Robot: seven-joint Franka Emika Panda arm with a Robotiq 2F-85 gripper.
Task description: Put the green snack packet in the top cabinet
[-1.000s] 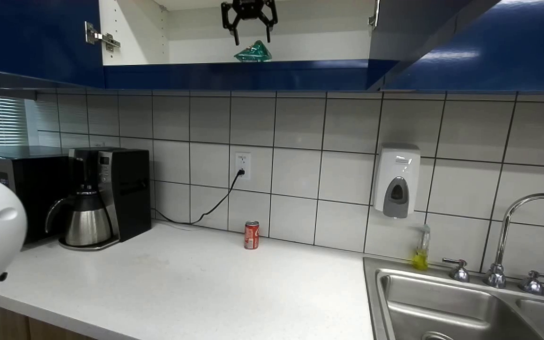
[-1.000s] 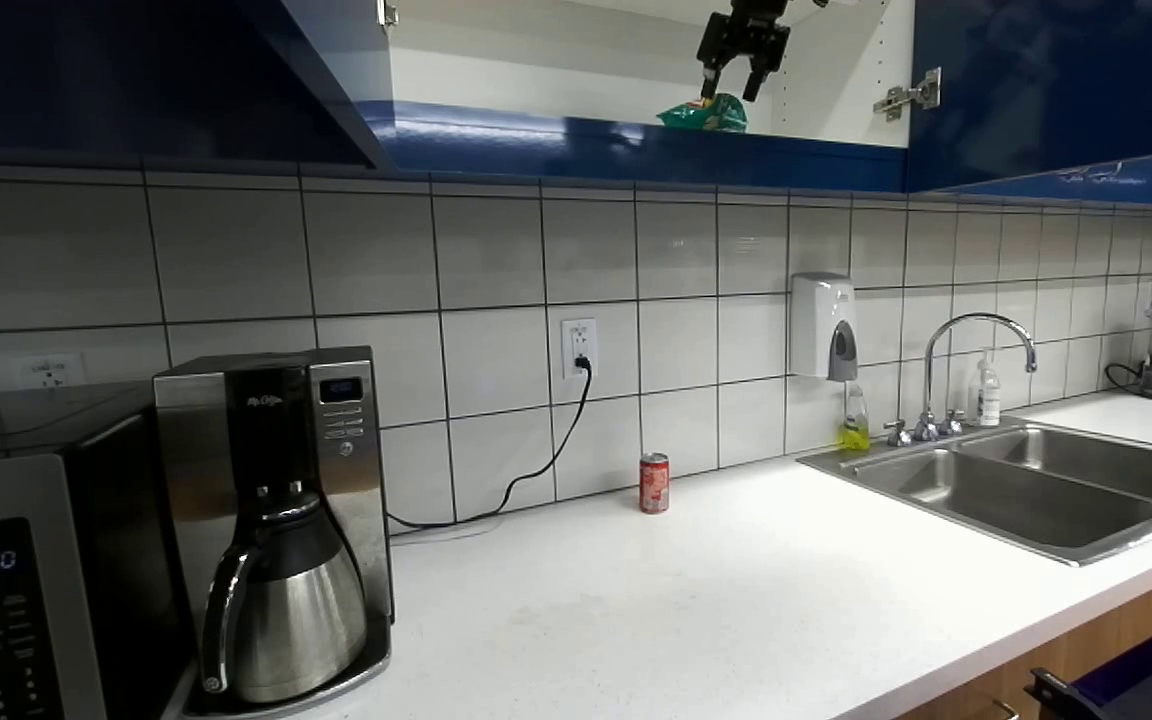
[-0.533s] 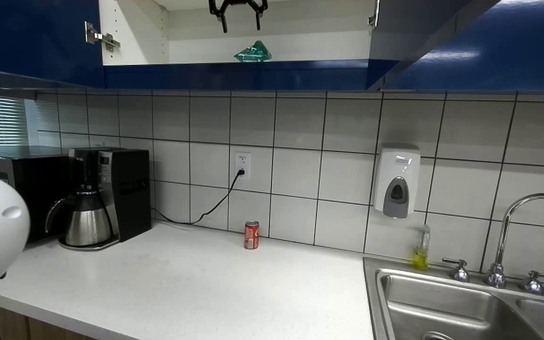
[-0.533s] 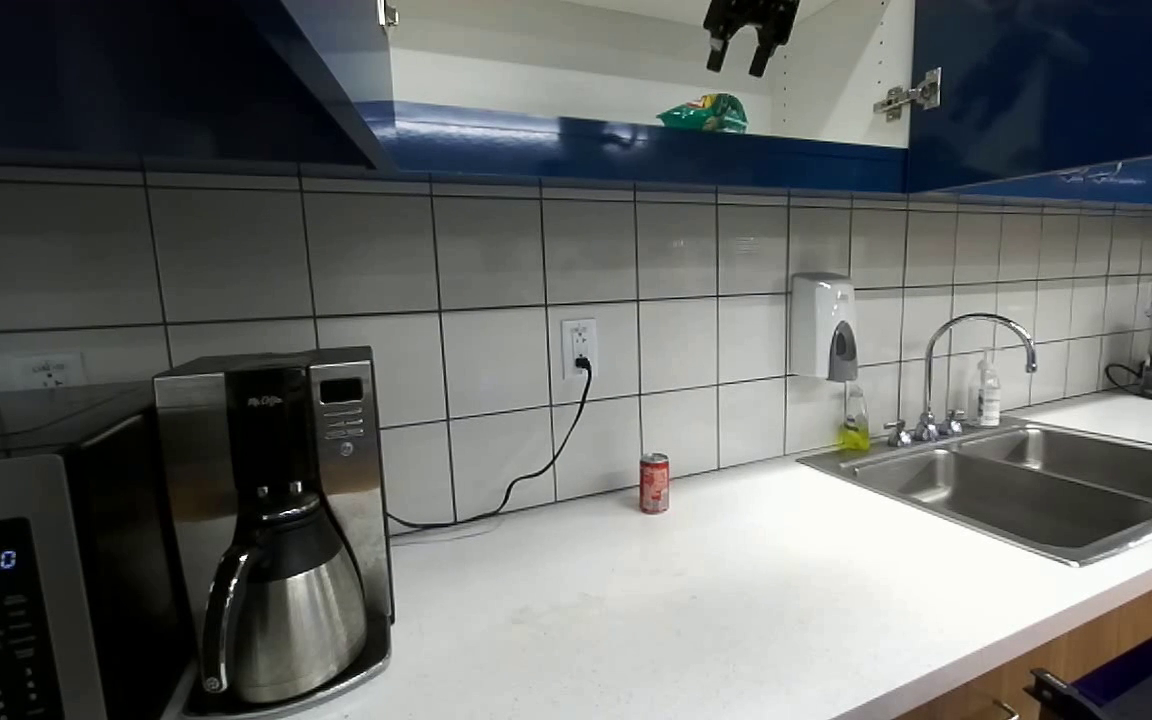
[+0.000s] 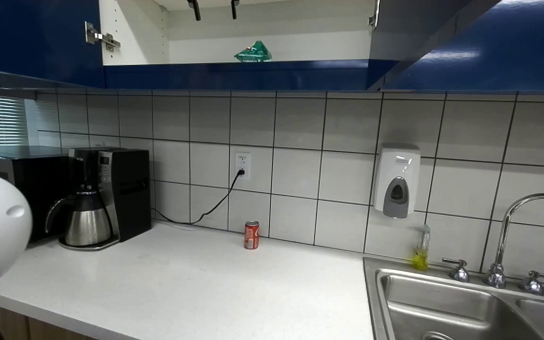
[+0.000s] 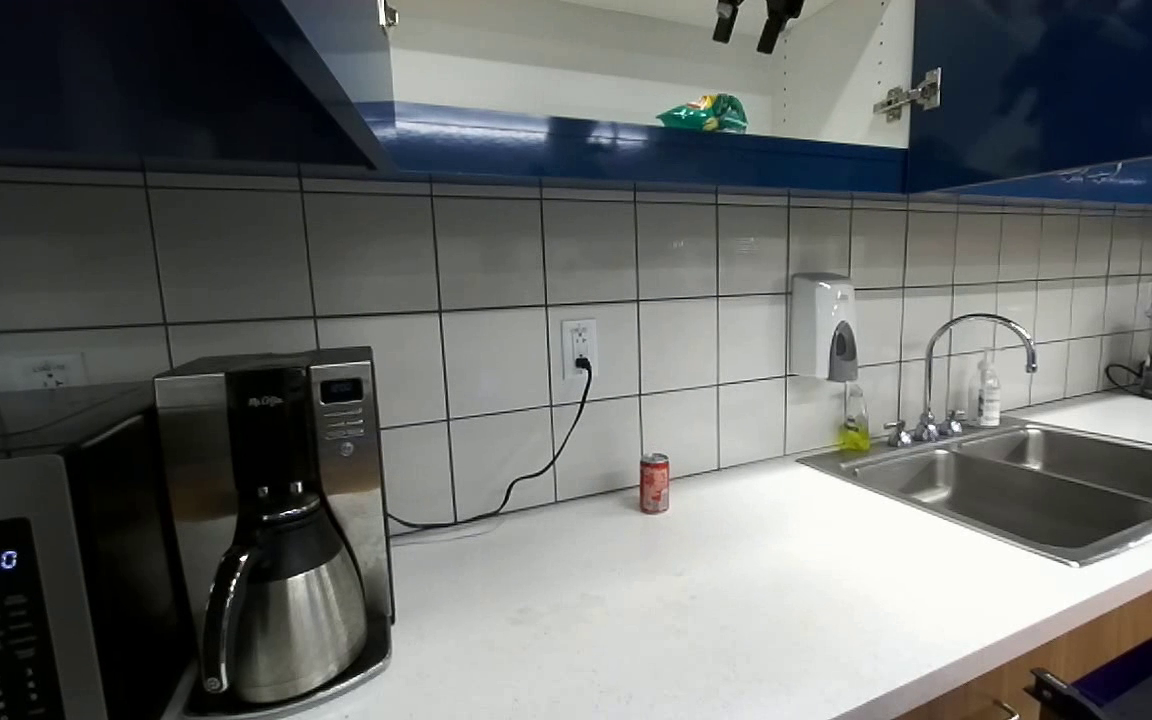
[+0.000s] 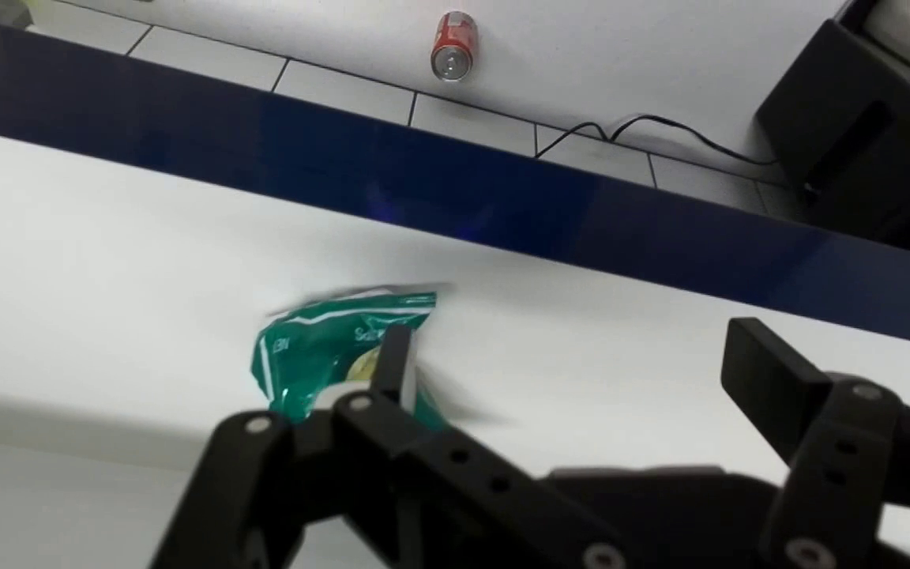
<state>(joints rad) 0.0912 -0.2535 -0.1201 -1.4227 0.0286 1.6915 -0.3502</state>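
The green snack packet (image 5: 254, 53) lies on the floor of the top cabinet (image 5: 196, 77), just behind its blue front edge; it also shows there in an exterior view (image 6: 704, 114). My gripper (image 5: 216, 18) is open and empty, above the packet and off to one side; only its fingertips show in both exterior views (image 6: 746, 42). In the wrist view my open gripper (image 7: 569, 344) has the packet (image 7: 309, 352) below one finger, which hides part of it. They look apart in the exterior views. The cabinet's blue edge (image 7: 423, 182) crosses the wrist view.
The cabinet's blue doors (image 5: 36, 42) stand open on both sides. A red can (image 5: 251, 235) stands on the white counter (image 5: 196, 288) below. A coffee maker (image 6: 281, 540), a soap dispenser (image 5: 397, 179) and a sink (image 6: 1026, 490) are further along the counter.
My open gripper has risen away from the packet and moved to the left in an exterior view. The packet has stayed in place in the cabinet.
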